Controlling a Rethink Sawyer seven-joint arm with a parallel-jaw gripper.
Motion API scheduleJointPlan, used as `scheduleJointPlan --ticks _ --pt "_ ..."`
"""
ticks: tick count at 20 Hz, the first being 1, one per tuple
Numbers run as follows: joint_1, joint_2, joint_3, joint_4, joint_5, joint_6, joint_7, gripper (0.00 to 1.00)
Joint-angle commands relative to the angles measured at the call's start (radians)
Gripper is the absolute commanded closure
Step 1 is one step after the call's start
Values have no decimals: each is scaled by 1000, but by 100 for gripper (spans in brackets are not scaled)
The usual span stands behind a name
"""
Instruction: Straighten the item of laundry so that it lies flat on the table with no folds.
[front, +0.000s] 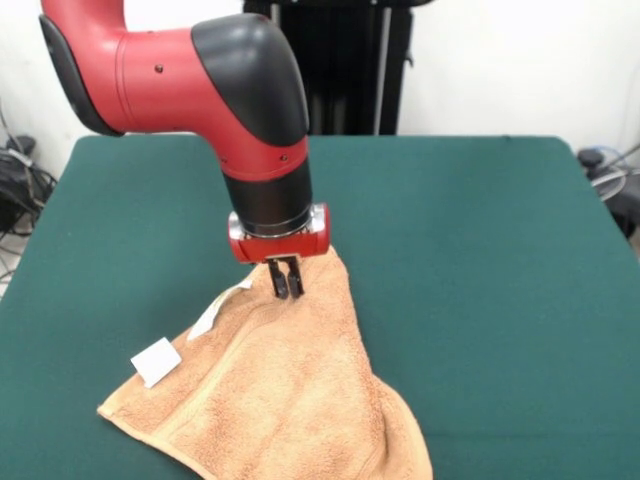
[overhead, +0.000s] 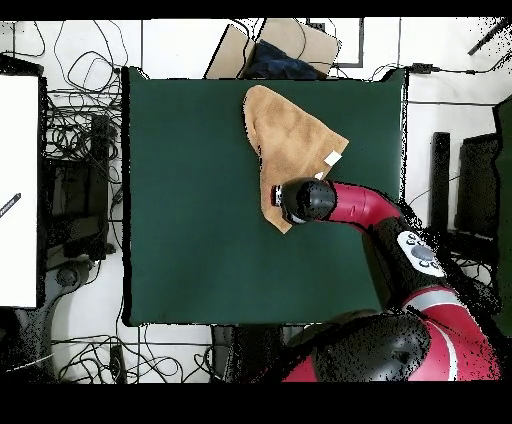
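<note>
The orange-tan towel (front: 290, 390) lies on the green table (front: 480, 250) near its front edge, folded into a rough triangle, with a white tag (front: 155, 360) at its left corner. Its top corner lies low on the table just behind my gripper (front: 286, 285). The gripper points straight down with its fingers close together, pinching the cloth at that corner. In the overhead view the towel (overhead: 285, 140) lies near the table's (overhead: 190, 200) top edge, right of the middle. The arm's wrist (overhead: 305, 200) covers the towel's lower corner and hides the fingers.
The towel's bottom edge runs out of the front view. A cardboard box with a dark item (overhead: 290, 45) sits just beyond the table's top edge in the overhead view. Cables and equipment (overhead: 80, 180) lie beside the table. The black pedestal (front: 340, 60) stands behind.
</note>
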Motion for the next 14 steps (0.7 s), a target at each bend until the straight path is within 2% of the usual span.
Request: scheduleJointPlan --ticks 1,10,11,14 --pt "-13 59 13 66 -61 -63 4 100" --pt "-9 58 14 62 -51 -66 17 100" --pt "-11 57 14 66 -52 -68 17 0" --pt "-1 51 2 66 -53 -63 28 0"
